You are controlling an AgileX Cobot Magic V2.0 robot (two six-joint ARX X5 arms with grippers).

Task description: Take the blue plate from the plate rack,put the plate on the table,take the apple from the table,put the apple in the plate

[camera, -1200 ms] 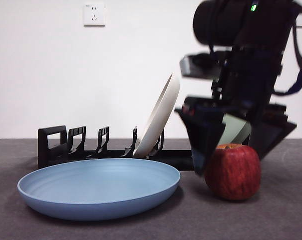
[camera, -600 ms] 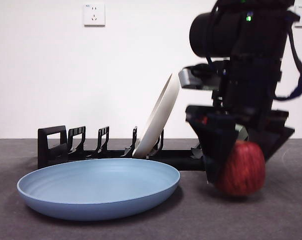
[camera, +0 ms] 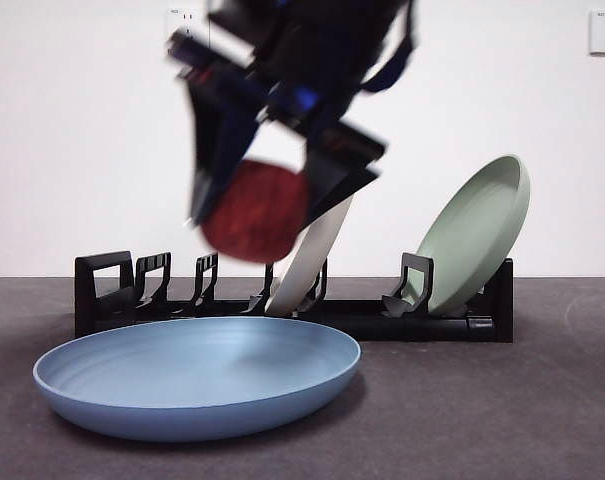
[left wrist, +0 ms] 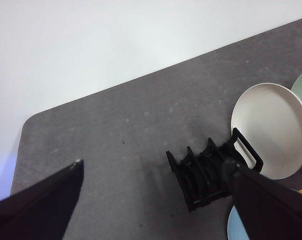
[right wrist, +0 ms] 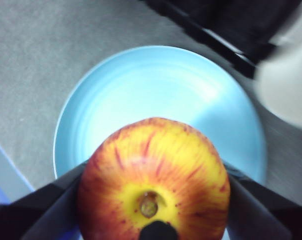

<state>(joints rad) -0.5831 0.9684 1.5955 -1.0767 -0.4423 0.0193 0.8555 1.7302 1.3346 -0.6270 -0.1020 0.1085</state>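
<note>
High above the blue plate [camera: 197, 377], the right gripper [camera: 267, 205] now carries the apple [camera: 255, 212] in the air; half a second ago the apple sat low at the right of the front view, just off the table [camera: 502, 420], and a second ago it stood on the table itself. With the arm gone from the right, a sage-green plate [camera: 475, 233] shows leaning in the plate rack [camera: 282, 300], beside the cream-white plate [camera: 310, 262]. The blue plate lies flat on the table in front of the rack, unmoved.

From the right wrist camera, the two black jaws press on opposite sides of the apple [right wrist: 153, 190], spread as wide as the fruit, with the blue plate [right wrist: 160, 105] directly below.

The left gripper [left wrist: 155, 200] hangs high over the table [left wrist: 116, 145], jaws spread wide and holding nothing, with the rack's end [left wrist: 210, 172] between them far below.
</note>
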